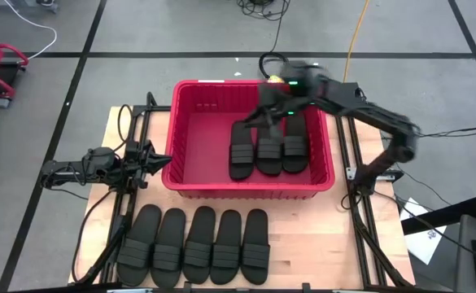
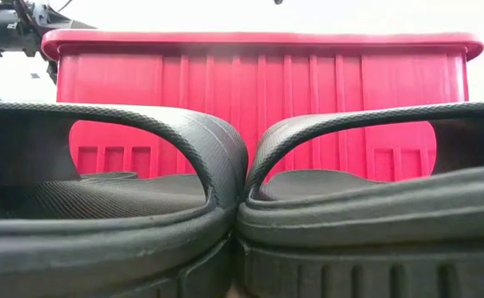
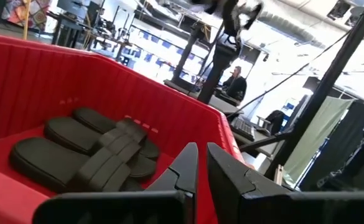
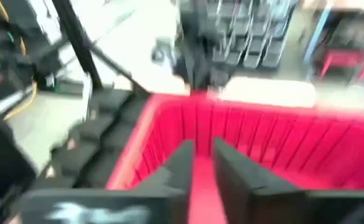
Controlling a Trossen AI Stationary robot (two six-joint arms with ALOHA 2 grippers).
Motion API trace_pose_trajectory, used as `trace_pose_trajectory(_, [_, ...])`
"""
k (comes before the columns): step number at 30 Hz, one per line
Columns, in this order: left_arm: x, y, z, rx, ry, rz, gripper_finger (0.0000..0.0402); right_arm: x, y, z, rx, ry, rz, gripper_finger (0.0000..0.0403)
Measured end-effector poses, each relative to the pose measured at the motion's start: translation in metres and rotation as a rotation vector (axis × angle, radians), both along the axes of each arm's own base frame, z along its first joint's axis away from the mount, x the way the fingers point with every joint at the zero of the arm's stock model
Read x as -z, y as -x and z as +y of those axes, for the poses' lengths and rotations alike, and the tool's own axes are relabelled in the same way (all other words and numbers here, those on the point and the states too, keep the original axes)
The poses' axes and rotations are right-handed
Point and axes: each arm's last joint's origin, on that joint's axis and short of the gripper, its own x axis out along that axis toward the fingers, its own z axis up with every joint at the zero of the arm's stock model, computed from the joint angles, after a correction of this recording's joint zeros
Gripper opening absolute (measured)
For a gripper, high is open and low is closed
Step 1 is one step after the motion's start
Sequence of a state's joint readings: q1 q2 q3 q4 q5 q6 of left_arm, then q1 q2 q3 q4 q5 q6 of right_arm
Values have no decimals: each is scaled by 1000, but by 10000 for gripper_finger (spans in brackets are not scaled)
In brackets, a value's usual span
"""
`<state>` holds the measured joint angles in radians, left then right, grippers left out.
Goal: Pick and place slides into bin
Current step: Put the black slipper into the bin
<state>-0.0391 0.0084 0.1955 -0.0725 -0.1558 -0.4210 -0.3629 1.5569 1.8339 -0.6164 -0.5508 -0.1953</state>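
Note:
The red bin [image 1: 250, 191] stands mid-table. Three black slides [image 1: 268, 146] lie side by side on its floor at the right, and they also show in the left wrist view [image 3: 94, 149]. Several more slides [image 1: 201, 244] lie in a row on the table between the bin and the near edge; two of them fill the low view [image 2: 109, 207]. My right gripper [image 1: 264, 116] hangs over the bin's far right part, above the slides, empty, with a narrow gap between its fingers [image 4: 201, 152]. My left gripper [image 1: 163, 160] waits at the bin's left wall, shut and empty [image 3: 201, 162].
The bin's left half holds no slides. Black frame rails [image 1: 136, 122] run along the table's left and right sides. Cables [image 1: 266, 61] lie on the floor beyond the table's far edge. A person [image 3: 234, 78] sits in the room far behind.

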Motion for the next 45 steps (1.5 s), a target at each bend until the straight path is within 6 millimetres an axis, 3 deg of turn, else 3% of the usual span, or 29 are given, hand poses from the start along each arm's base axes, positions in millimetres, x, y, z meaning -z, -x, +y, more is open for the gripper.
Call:
trace_pose_trajectory(2, [0, 0, 0, -1, 0, 4, 31, -21, 18, 17, 32, 25, -65, 12])
trace_pose_trajectory(5, [1, 0, 0, -7, -13, 7, 31, -38, 39, 41, 28, -4, -98, 11])
trace_pose_trajectory(9, [0, 0, 0, -9, -28, 8, 31, -34, 53, 76, -27, -85, -95, 2])
trace_pose_trajectory(15, [-6, 1, -2, 64, -61, -54, 31, 3, 73, 121, 69, -187, -122, 1])
trace_pose_trajectory(19, [-18, 2, -3, 86, -112, -139, 31, 32, 102, 137, 108, -231, -249, 0])
trace_pose_trajectory(23, [-45, -1, -2, 53, -185, -37, 30, 64, 137, 144, 168, -239, -308, 0])
trace_pose_trajectory(26, [-78, -11, -2, 22, -233, 24, 30, 84, 159, 145, 167, -256, -304, 0])
trace_pose_trajectory(31, [-138, -51, -4, 55, -191, 47, 30, 97, 187, 144, 95, -274, -354, 0])
trace_pose_trajectory(34, [-158, -87, -11, 134, -188, 96, 30, 99, 202, 142, 54, -232, -393, 0])
trace_pose_trajectory(40, [-170, -160, -36, 256, -243, 201, 31, 100, 225, 137, -5, -237, -413, 0])
trace_pose_trajectory(45, [-172, -204, -60, 336, -256, 360, 31, 100, 234, 135, -36, -246, -420, 0])
